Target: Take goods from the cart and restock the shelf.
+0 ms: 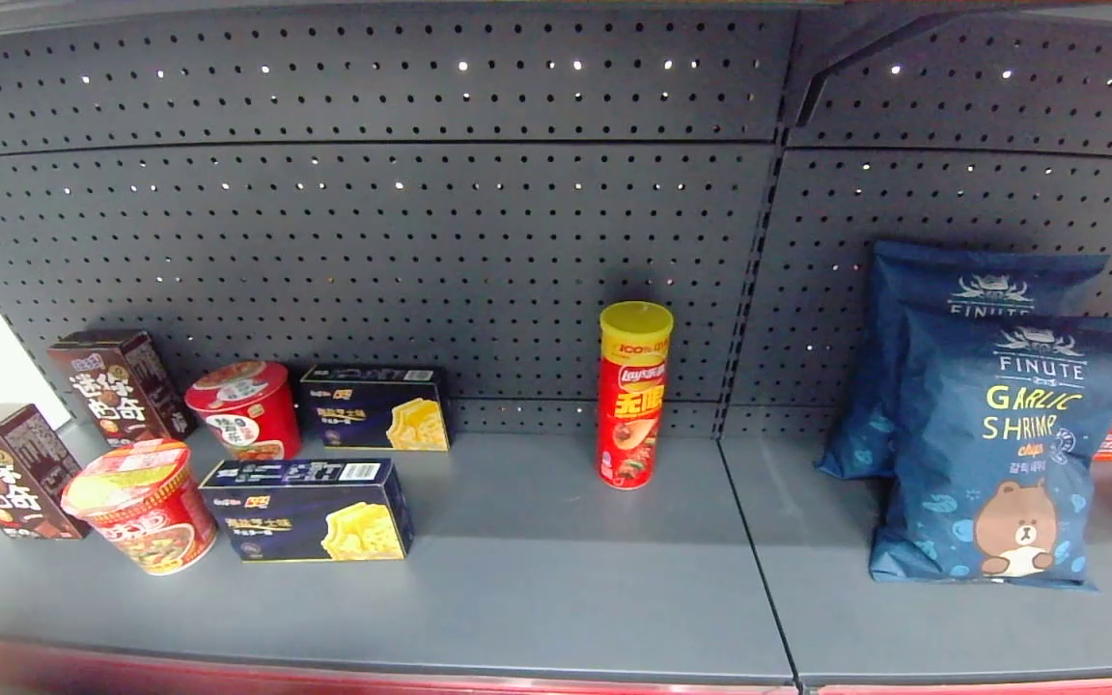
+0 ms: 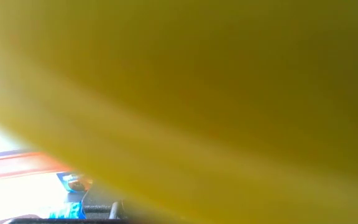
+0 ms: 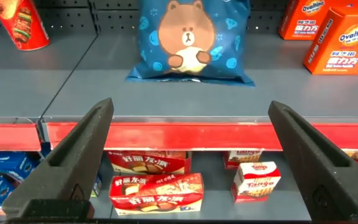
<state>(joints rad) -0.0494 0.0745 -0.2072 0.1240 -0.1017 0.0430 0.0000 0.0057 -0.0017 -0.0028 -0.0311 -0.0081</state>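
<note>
The red chip can [image 1: 634,394] stands upright near the back of the shelf [image 1: 537,579]. To the can's right lean two blue chip bags [image 1: 990,454]. The right tool [image 3: 190,107], right of the can and just before the shelf's red front edge, gapes wide, holding and touching nothing. A blurred yellow surface [image 2: 216,93] sits close to the left wrist camera; I cannot tell the left tool's state.
</note>
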